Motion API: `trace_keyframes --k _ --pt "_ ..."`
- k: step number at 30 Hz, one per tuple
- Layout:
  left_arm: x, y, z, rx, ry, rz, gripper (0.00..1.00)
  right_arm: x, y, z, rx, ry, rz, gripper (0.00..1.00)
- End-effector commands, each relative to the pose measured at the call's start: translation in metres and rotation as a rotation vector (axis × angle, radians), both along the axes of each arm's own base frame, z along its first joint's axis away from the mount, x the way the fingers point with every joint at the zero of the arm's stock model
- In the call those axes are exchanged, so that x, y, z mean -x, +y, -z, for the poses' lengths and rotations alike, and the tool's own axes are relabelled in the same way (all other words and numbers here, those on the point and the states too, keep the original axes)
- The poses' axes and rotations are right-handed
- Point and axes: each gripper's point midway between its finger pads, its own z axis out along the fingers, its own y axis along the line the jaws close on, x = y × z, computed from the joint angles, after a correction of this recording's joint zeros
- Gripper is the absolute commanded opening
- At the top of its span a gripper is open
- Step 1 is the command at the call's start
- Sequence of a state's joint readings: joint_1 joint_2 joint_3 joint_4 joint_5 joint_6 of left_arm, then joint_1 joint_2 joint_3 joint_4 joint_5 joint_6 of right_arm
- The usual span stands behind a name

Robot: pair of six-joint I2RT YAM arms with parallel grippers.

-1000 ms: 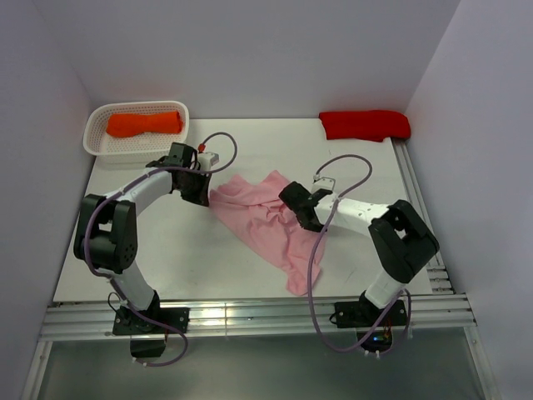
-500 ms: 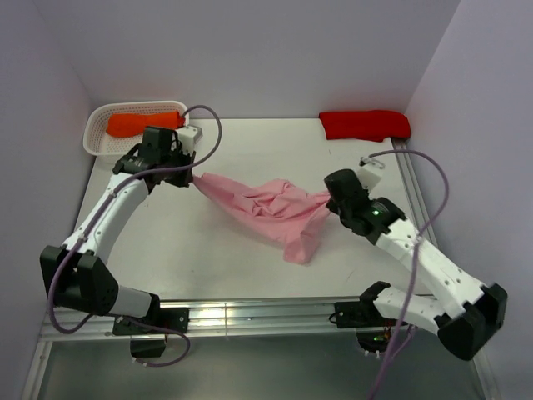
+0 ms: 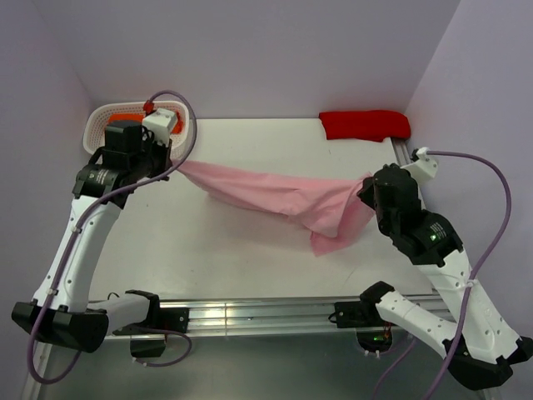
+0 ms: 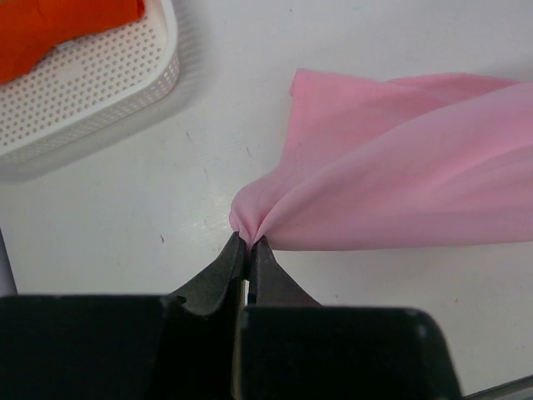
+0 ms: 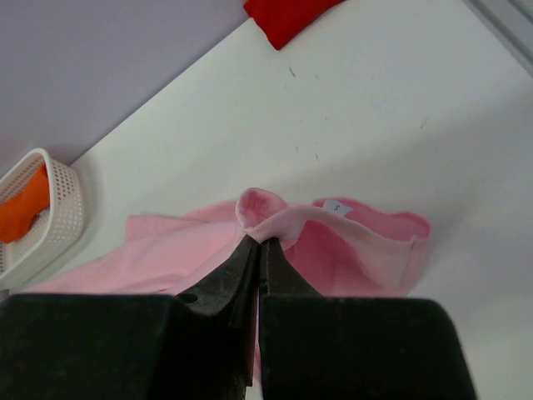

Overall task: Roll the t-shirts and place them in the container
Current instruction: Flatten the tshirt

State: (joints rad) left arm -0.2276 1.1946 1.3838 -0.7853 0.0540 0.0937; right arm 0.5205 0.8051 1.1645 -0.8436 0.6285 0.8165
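so both arms have the pink t-shirt (image 3: 275, 193) strung out between them, stretched across the middle of the table (image 3: 208, 258) like a saggy hammock; the left end sits higher and further back, and the right end has a loose flap drooping down towards the near side, can't really tell if that bit touches the tabletop or not

left gripper (image 4: 248, 247) is pinched tight on a bunched-up corner of the pink cloth, jaws basically together with just fabric squeezed in between; from its wrist cam the shirt fans out to the right from that pinch point

right gripper (image 5: 260, 242) same deal, clamped down on a rolled-over edge of the shirt; there's a tiny white tag (image 5: 336, 207) showing on the cloth just beside the grip

the white basket (image 4: 100, 83) is in the far left corner, right next to the left gripper, with the orange bundle (image 4: 58, 29) lying inside it; the red bundle (image 3: 365, 124) sits in the far right corner against the back wall, well apart from the pink one
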Motion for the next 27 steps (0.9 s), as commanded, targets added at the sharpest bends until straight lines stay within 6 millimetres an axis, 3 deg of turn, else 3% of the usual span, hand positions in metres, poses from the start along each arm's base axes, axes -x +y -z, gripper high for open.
trace_keyframes --k 1,3,6,8,9,10,11,12,13,14,15,17,18,19,21,23,24,25,26,27 --pt "0.015 0.004 -0.048 0.029 -0.104 0.004 0.00 0.006 -0.016 -0.027 0.023 -0.058 0.046 0.00" --pt "0.016 0.002 -0.061 0.043 -0.131 0.012 0.00 0.003 -0.017 -0.036 0.035 -0.073 0.045 0.00" --pt "0.001 -0.009 -0.055 0.062 -0.088 0.042 0.00 -0.019 -0.011 -0.045 0.062 -0.061 0.035 0.00" --pt "-0.021 -0.022 -0.036 0.086 -0.017 0.075 0.00 -0.048 0.007 -0.043 0.067 -0.042 -0.029 0.00" --pt "-0.034 -0.024 -0.043 0.099 -0.030 0.079 0.00 -0.060 0.003 -0.049 0.057 -0.054 -0.016 0.00" --pt "-0.056 -0.027 -0.024 0.101 0.032 0.067 0.00 -0.085 0.018 -0.047 0.030 -0.052 -0.078 0.00" --pt "-0.069 -0.030 -0.023 0.112 0.042 0.072 0.00 -0.098 0.022 -0.049 0.024 -0.062 -0.106 0.00" --pt "-0.085 -0.030 -0.043 0.132 0.003 0.067 0.00 -0.121 0.027 -0.047 0.012 -0.056 -0.127 0.00" --pt "-0.110 -0.034 -0.024 0.143 0.051 0.068 0.00 -0.140 0.027 -0.058 -0.025 -0.102 -0.162 0.00" --pt "-0.125 -0.032 -0.025 0.149 0.043 0.049 0.00 -0.153 0.029 -0.063 -0.032 -0.118 -0.181 0.00" --pt "-0.153 -0.029 -0.037 0.170 0.006 0.021 0.00 -0.174 0.034 -0.070 -0.046 -0.132 -0.202 0.00" --pt "-0.175 -0.028 -0.053 0.229 -0.026 0.009 0.00 -0.197 0.034 -0.086 -0.069 -0.165 -0.231 0.00" --pt "-0.186 -0.018 -0.095 0.254 -0.132 -0.009 0.00 -0.211 0.037 -0.104 -0.076 -0.202 -0.248 0.00" --pt "-0.204 -0.015 -0.082 0.268 -0.104 -0.033 0.00 -0.219 0.034 -0.114 -0.084 -0.224 -0.250 0.00" --pt "-0.214 -0.007 -0.113 0.298 -0.196 -0.032 0.00 -0.230 0.035 -0.147 -0.093 -0.292 -0.268 0.00" --pt "-0.214 -0.005 -0.132 0.311 -0.260 -0.021 0.00 -0.232 0.030 -0.165 -0.090 -0.324 -0.257 0.00" --pt "-0.215 -0.002 -0.116 0.311 -0.229 -0.026 0.00 -0.232 0.027 -0.182 -0.092 -0.358 -0.251 0.00" --pt "-0.199 -0.001 -0.138 0.323 -0.277 -0.007 0.00 -0.230 0.028 -0.186 -0.099 -0.361 -0.268 0.00" --pt "-0.197 0.002 -0.144 0.324 -0.307 -0.005 0.00 -0.228 0.023 -0.191 -0.103 -0.370 -0.259 0.00" --pt "-0.189 0.007 -0.137 0.306 -0.291 -0.009 0.00 -0.223 0.020 -0.192 -0.106 -0.374 -0.255 0.00"
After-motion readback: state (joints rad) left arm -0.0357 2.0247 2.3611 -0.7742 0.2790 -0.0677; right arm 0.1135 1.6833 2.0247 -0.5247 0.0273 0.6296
